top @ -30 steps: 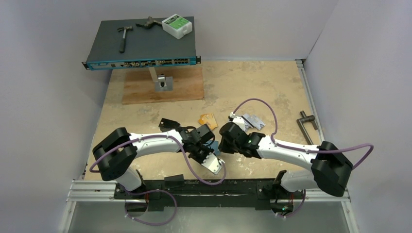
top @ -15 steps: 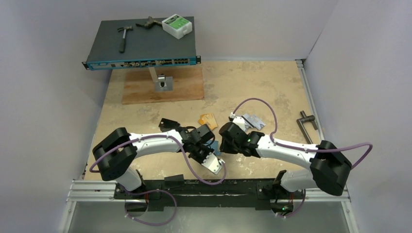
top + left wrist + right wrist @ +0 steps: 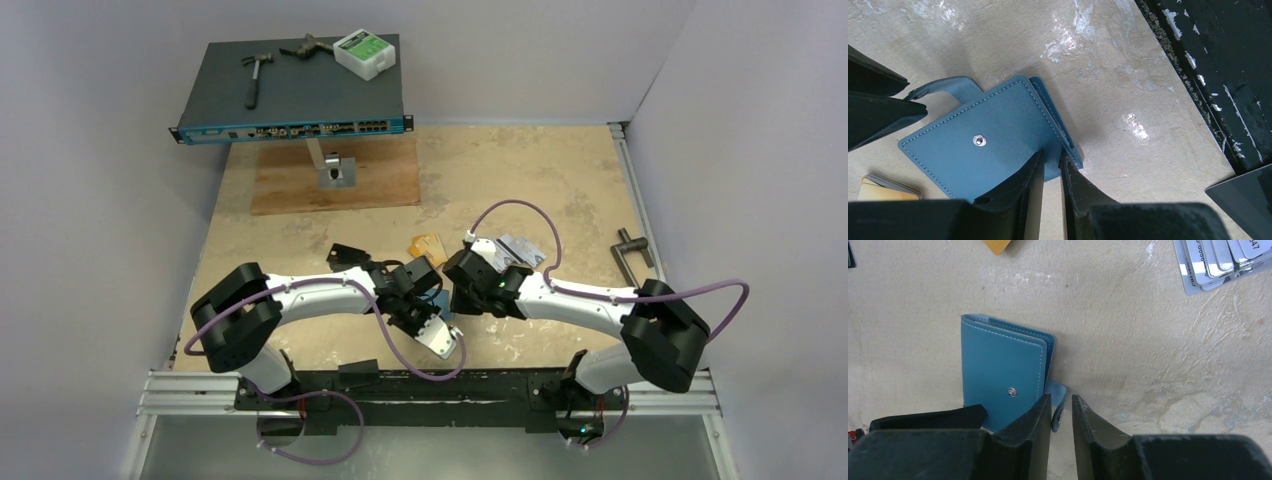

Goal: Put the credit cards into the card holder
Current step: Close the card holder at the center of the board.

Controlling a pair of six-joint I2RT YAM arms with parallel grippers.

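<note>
Where both arms meet, card holder (image 3: pixel 998 365) lies folded on table (image 3: pixel 1148 340), stud up. Left gripper (image 3: pixel 1050 160): fingers nearly together, nipping holder's edge at tips. Right gripper (image 3: pixel 1061 402): narrow gap, strap tab (image 3: pixel 1057 394) between tips; gripped or not, cannot tell. Silver credit cards (image 3: pixel 1208 265) fanned well beyond right fingertips; orange credit cards (image 3: pixel 883 187) well away from left fingers.

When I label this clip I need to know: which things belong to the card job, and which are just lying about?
Job: card holder, orange-gold cards, silver-grey cards.
Lying about: hammer, network switch, white box, wooden board, black folded object, metal handle.
</note>
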